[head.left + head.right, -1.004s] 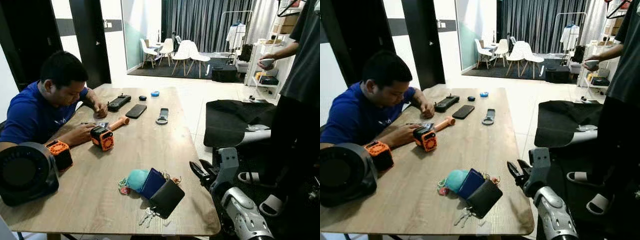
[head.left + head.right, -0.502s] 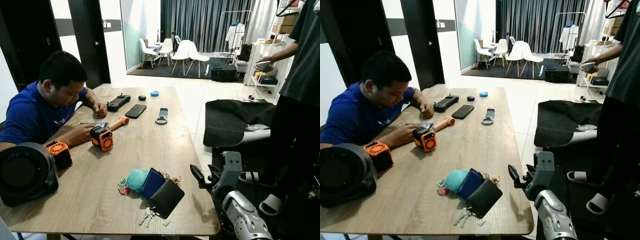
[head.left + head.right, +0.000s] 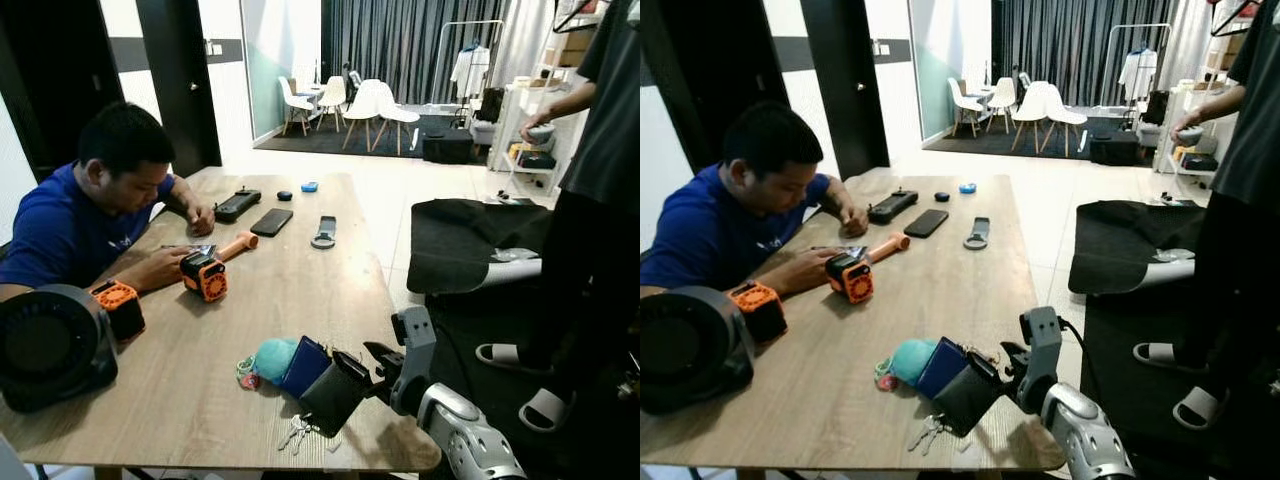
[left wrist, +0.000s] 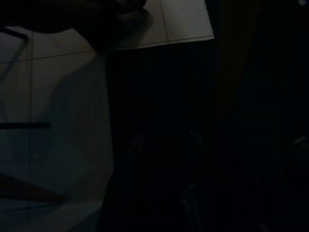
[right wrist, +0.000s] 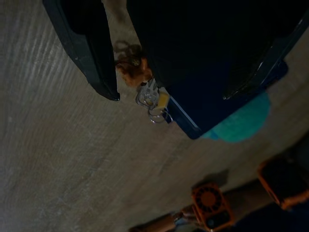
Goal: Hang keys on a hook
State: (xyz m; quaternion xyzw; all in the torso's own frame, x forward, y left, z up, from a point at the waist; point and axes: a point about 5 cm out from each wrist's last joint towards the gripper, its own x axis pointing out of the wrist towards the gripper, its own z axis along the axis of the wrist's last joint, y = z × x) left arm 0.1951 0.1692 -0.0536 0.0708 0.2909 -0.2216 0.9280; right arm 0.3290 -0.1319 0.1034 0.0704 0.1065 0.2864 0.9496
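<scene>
**Q:** Where are your fingers?

**A:** My right fingers (image 3: 352, 366) reach over the near right corner of the wooden surface (image 3: 290, 290), spread apart, one over the dark wallet (image 3: 333, 395) and one beside it. In the right wrist view one finger (image 5: 91, 53) rests by the bare wood next to a small cluster of rings and charms (image 5: 145, 89); the other lies over the wallet's dark face. They close on nothing that I can see. My left arm hangs idle in shadow, and I cannot tell how its fingers stand.

**Q:** And the keys?

**A:** The keys (image 3: 296, 432) lie flat on the surface at the near edge, just beside the wallet's lower corner. A blue pouch (image 3: 305, 366) and a teal soft toy (image 3: 272, 357) sit touching the wallet on its far side.

**Q:** Beyond that?

**A:** A person in a blue shirt (image 3: 70, 225) sits at my left, hands near an orange device (image 3: 204, 274). A black fan (image 3: 50, 345) stands at the near left corner. A second person (image 3: 600, 170) stands at my right.
</scene>
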